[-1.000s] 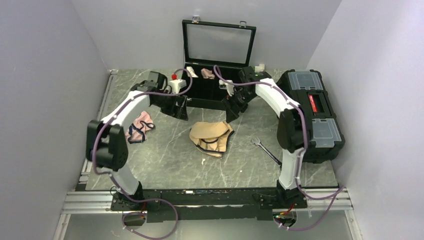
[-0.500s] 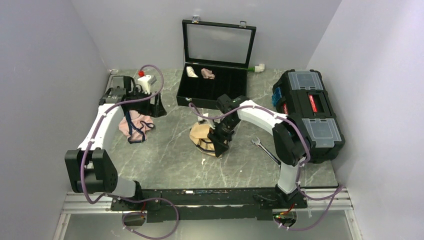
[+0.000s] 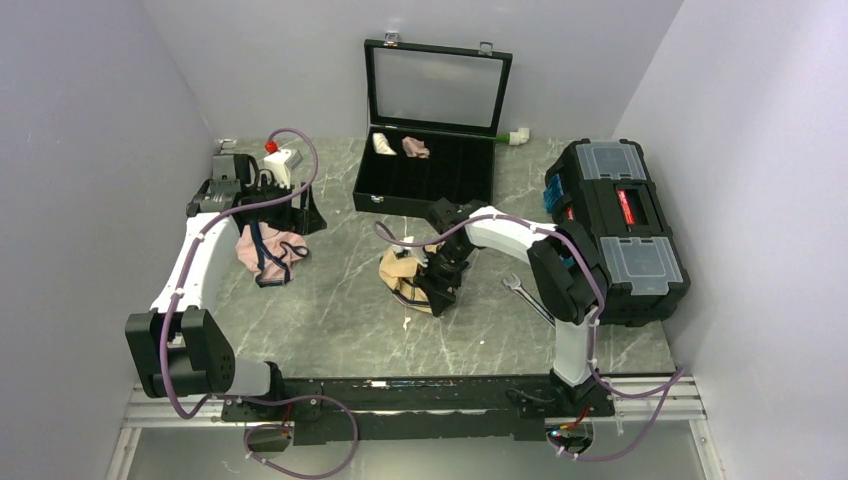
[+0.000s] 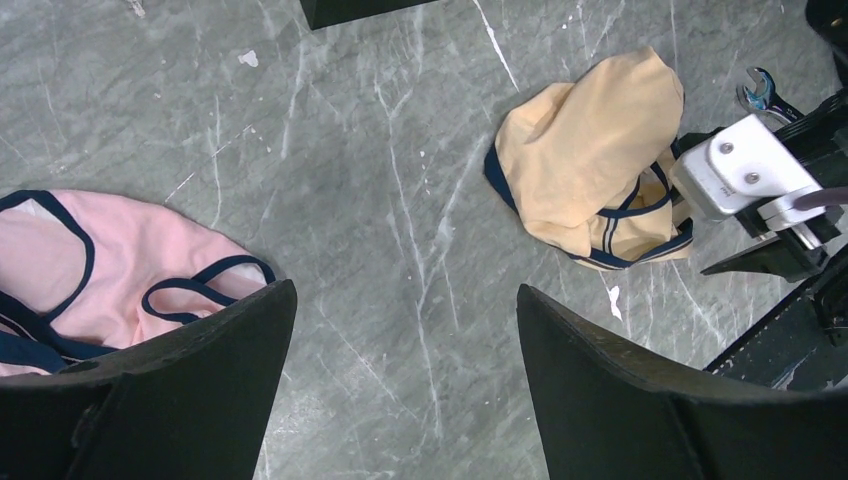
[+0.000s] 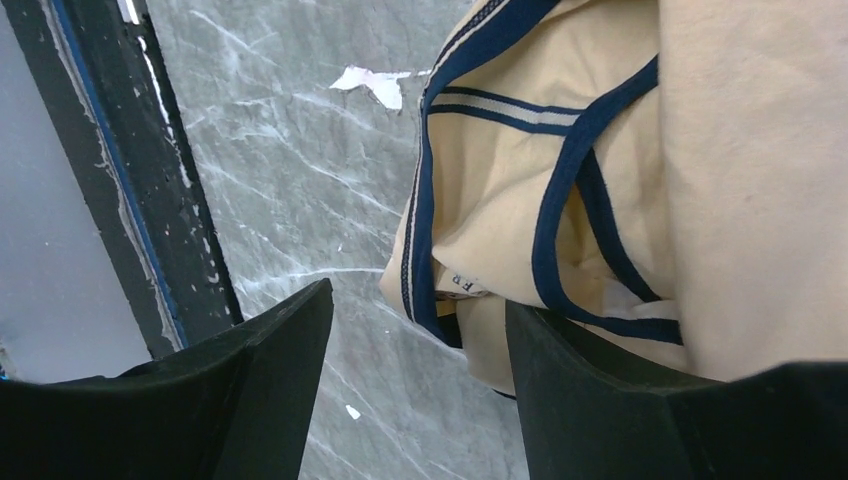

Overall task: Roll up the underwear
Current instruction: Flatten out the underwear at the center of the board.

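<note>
The tan underwear [image 3: 403,268] with navy edging lies crumpled on the grey table mid-centre. It also shows in the left wrist view [image 4: 590,150] and fills the upper right of the right wrist view [image 5: 640,150]. My right gripper [image 3: 440,288] is low at its near right edge, open [image 5: 418,302], with the navy-edged hem lying at the gap between the jaws and against the right finger [image 5: 640,400]. My left gripper [image 3: 298,214] is open [image 4: 405,300] and empty, raised at the far left above the pink underwear [image 3: 265,250].
A black case [image 3: 425,190] with its lid up stands at the back, holding a cream roll [image 3: 383,143] and a pink roll [image 3: 414,147]. A black toolbox [image 3: 615,225] is at the right. A wrench [image 3: 530,300] lies right of the underwear. A white scrap [image 3: 406,322] lies in front.
Both grippers have left the case. The right one came down to the tan underwear's near edge. The left one swung left and back over the pink underwear.
</note>
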Robot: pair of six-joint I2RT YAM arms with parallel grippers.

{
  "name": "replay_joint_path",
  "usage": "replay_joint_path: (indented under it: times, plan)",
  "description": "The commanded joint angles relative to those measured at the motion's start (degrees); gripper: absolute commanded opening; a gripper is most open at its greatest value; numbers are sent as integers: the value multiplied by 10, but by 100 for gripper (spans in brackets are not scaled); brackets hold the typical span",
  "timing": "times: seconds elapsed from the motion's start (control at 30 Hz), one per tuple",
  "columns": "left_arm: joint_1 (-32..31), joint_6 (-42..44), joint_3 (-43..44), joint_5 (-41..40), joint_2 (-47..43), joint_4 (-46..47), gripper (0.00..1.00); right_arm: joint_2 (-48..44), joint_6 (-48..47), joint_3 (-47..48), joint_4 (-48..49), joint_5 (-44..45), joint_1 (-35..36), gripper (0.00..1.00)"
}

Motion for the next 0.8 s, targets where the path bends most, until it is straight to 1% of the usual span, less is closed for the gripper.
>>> replay_joint_path:
  times: [0.0,0.1,0.2,0.37,0.4,0.43,0.47,0.57,0.63,0.7,0.77]
  plan:
    - [3,8,1,21,-5,4,86,3,-18,-13,5,7,9,64]
    - [4,8,1,22,-3,6,86,0,-21,-23,0,2,15,58]
    - [4,8,4,23,0,6,86,3,-14,-29,3,-2,20,45]
    - [4,20,-3,31,-3,9,86,10,-7,-7,-12,-14,19,35]
    - [5,24,-6,32,-7,13,86,6,-5,-3,-14,-11,18,31]
    - [5,28,-10,34,-11,16,86,1,-1,1,-16,-8,19,9]
    - [5,31,-14,35,-16,20,86,-3,6,4,-11,-1,18,0]
    - [4,36,-22,38,-28,28,86,-11,16,2,-6,-4,16,0]
    - [4,44,-24,43,-36,30,86,-11,13,11,-21,-13,13,0]
    - [4,60,-31,54,-48,30,86,-15,6,33,-48,-23,5,0]
    - [3,80,-43,66,-66,37,86,-18,-14,77,-97,-47,-7,0]
